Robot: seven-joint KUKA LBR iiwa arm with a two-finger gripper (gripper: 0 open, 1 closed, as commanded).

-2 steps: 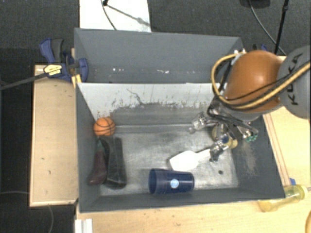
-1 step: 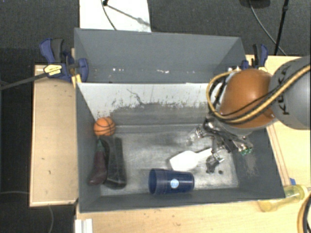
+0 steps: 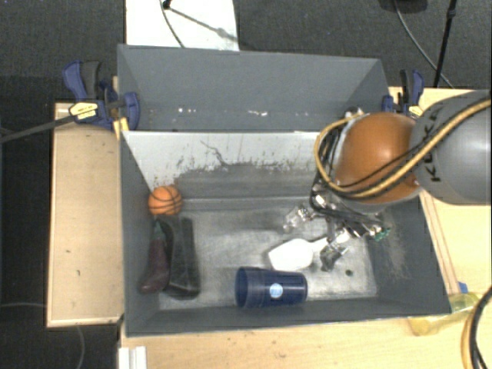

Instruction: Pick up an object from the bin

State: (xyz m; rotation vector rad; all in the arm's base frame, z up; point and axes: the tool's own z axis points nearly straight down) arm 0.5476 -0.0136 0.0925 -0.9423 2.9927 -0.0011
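white lump point(image 3: 290, 255): pale flattish thing on the bin point(image 3: 246, 91) floor, right of middle, just beside the blue cup point(image 3: 270, 288); it's the thing nearest my gripper.
gripper point(image 3: 329, 241): mine, low in the bin's right part, just beside the white lump on its right side; maybe touching its edge, can't confirm.
gripper state: cannot tell if open or closed; i see nothing held in it.
progress: my call, early; nothing lifted, every object lies on the floor.
left to do: close on one thing, lift it clear of the bin.
others: orange ball point(image 3: 165, 201) and two dark long things point(image 3: 171, 258) by the left wall, well apart from me.
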